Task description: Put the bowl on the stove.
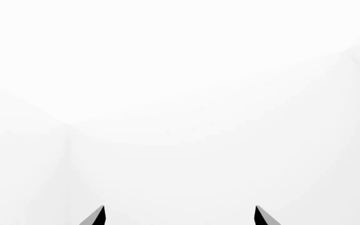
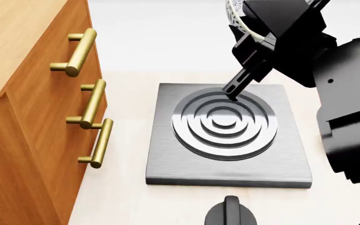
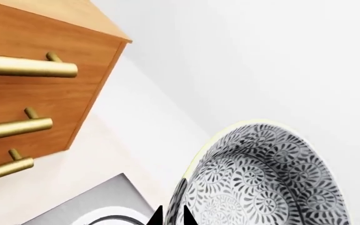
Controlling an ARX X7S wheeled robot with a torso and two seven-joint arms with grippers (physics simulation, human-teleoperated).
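Observation:
The bowl (image 3: 267, 183), white with a dense grey-blue floral pattern, is held tilted in the air by its rim. My right gripper (image 3: 172, 216) is shut on that rim, one fingertip inside and one outside. In the head view only a sliver of the bowl (image 2: 234, 14) shows behind my right arm (image 2: 292, 37), above the far edge of the stove (image 2: 167, 159). The stove is a dark grey square slab with raised concentric rings; its corner also shows in the right wrist view (image 3: 92, 206). My left gripper (image 1: 180, 216) is open and empty, facing blank white, and is out of the head view.
A wooden drawer cabinet (image 2: 24, 122) with brass bar handles (image 2: 95, 105) stands close to the stove's left side; it also shows in the right wrist view (image 3: 48, 98). A round black knob (image 2: 230, 213) sits on the pale counter in front of the stove.

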